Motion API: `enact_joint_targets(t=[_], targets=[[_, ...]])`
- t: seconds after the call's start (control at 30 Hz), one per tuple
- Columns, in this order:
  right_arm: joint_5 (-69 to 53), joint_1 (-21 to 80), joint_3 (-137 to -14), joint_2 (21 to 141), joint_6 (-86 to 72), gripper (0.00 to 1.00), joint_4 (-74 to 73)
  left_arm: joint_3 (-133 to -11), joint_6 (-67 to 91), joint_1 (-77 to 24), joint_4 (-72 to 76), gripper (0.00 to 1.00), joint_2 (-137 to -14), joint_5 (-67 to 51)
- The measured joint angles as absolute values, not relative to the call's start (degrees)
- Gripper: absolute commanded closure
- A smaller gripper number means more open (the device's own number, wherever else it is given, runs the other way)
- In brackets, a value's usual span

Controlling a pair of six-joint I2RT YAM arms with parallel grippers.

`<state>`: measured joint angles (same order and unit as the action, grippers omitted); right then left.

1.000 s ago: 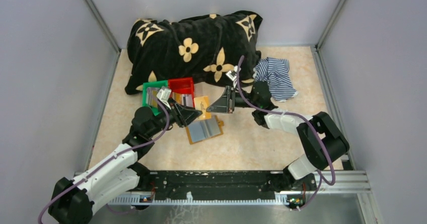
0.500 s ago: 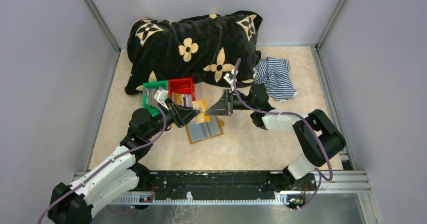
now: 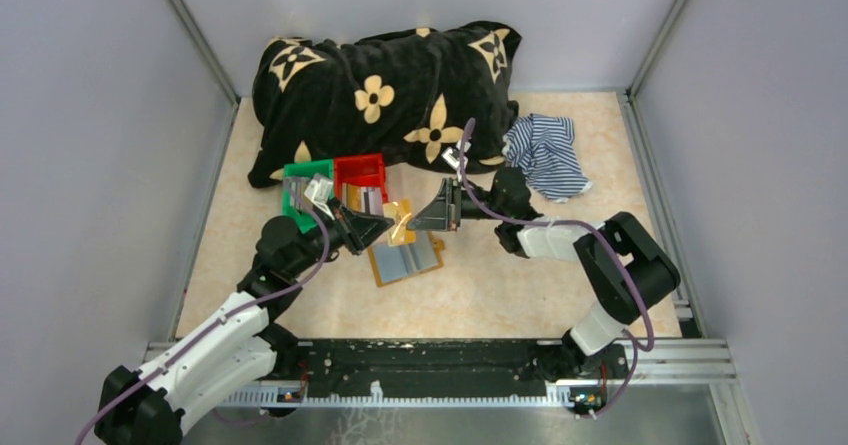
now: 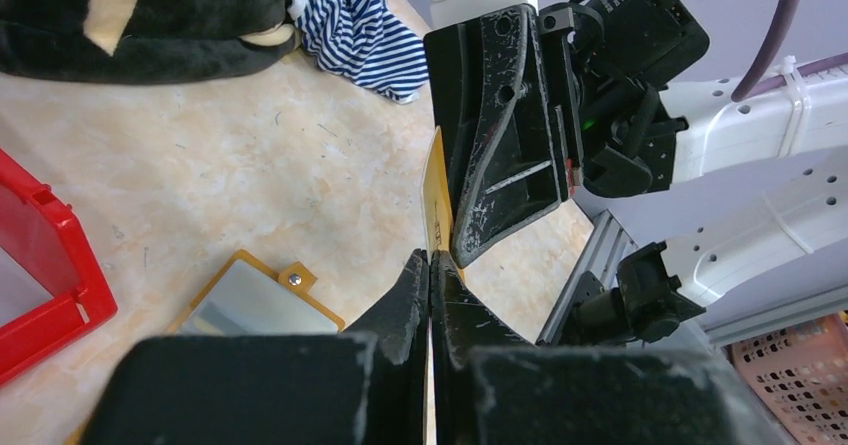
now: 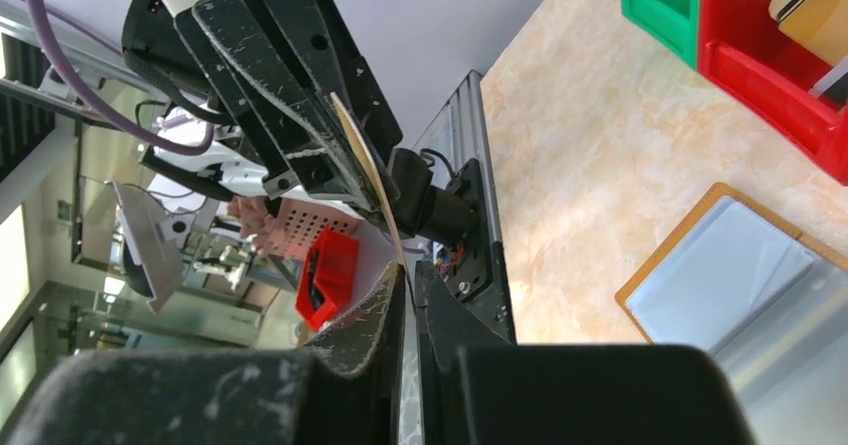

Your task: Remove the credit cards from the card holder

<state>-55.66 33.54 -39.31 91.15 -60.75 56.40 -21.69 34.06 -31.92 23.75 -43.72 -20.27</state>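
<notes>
Lying open on the surface, the card holder [image 3: 405, 257] shows its grey-blue panels, nearest the arm bases. Just above its far edge, the left pincer [image 3: 390, 228] and right pincer [image 3: 415, 221] meet tip to tip, each clamped on the same yellowish credit card [image 3: 402, 215], which lies about flat between them. Beyond sit a red bin [image 3: 360, 171], a green bin [image 3: 297, 179] and a striped cloth [image 3: 548, 153].

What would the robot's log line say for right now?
left gripper: shut on yellow card | right gripper: shut on yellow card | card holder: lying open on table
</notes>
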Motion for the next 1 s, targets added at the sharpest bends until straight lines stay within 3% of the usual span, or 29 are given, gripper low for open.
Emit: enact_joint_targets(t=[0.1,0.17,0.43,0.7,1.0], targets=[[-55.27,33.52,-39.31,91.37,-61.06,0.70,56.34,-21.98,34.00,-31.94,22.94,1.00,-43.86,-19.53],[-54.92,33.36,-39.31,91.59,-61.12,0.66,56.47,-22.90,33.74,-31.90,21.43,1.00,-44.66,-18.94],[-50.33,29.89,-37.04,91.68,-60.93,0.66,56.31,-33.30,32.99,-25.67,12.75,1.00,-56.34,-19.35],[-43.57,28.60,-36.14,92.33,-53.15,0.66,43.05,-46.54,28.97,-14.20,2.87,1.00,-76.05,-22.33],[-41.17,28.60,-37.63,92.51,-46.11,0.67,33.23,-54.08,26.15,-8.69,-4.51,1.00,-78.39,-21.69]])
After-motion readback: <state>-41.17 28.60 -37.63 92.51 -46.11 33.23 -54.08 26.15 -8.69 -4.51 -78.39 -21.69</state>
